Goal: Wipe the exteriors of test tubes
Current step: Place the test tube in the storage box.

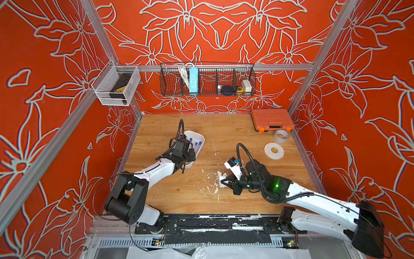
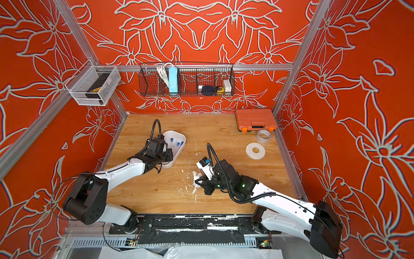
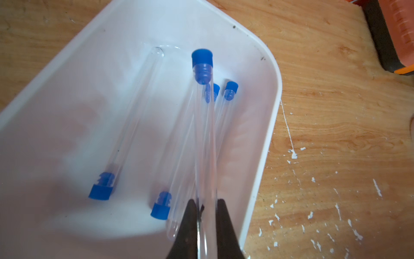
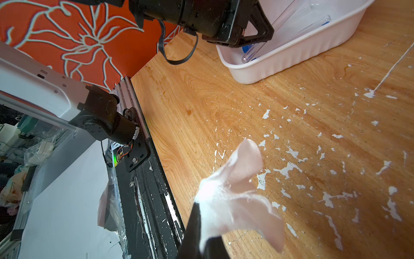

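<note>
Above the white-flecked tabletop (image 1: 224, 134) between orange floral walls (image 1: 224, 33), left jaws clamp a test tube (image 3: 205, 134), right jaws tissue (image 4: 235, 197).

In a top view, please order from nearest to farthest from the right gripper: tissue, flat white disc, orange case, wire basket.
1. tissue, held by the right gripper.
2. flat white disc, farther right.
3. orange case, far right corner.
4. wire basket, hung high at the back.
</note>
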